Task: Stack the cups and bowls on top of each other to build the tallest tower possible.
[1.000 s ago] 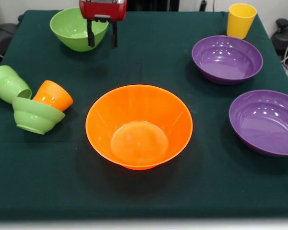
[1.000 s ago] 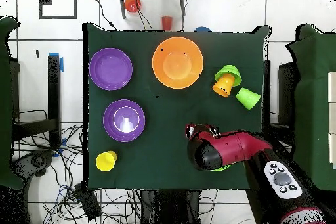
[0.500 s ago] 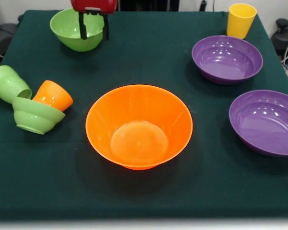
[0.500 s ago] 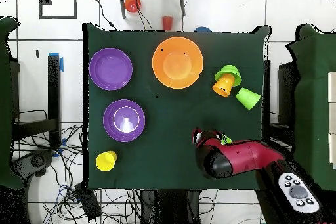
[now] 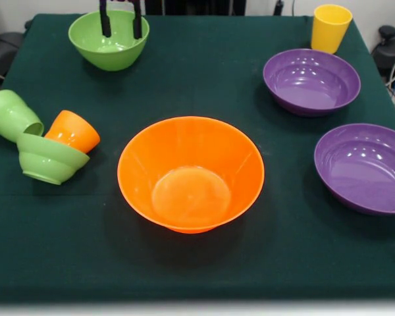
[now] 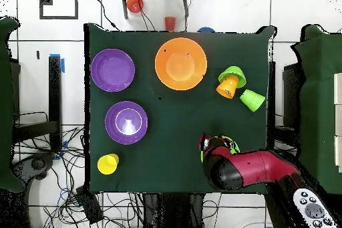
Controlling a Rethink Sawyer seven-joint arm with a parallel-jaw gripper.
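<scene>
- Where front view cuts off at top edge, only two dark tips of jaws (image 5: 121,18) visible, spread apart, hanging over medium green bowl (image 5: 109,39), one tip either side of its middle; contact with bowl not resolvable.
- Same bowl at far left corner of counter (image 5: 204,79), upright, mouth up.
- Large orange bowl (image 5: 191,172) at centre, upright, well apart from jaws.
- Two purple bowls (image 5: 311,81) (image 5: 363,167) on right, upright, apart from each other.
- Yellow cup (image 5: 330,27) upright at far right corner, just behind nearer-to-robot purple bowl.
- Left edge cluster: light green cup (image 5: 12,115) on its side, orange cup (image 5: 73,131) tipped, small green bowl (image 5: 47,158) tilted against orange cup.
- Overhead only: red arm (image 6: 247,169) covering most of medium green bowl, just a green sliver showing; red cup (image 6: 170,23) off counter on floor.
</scene>
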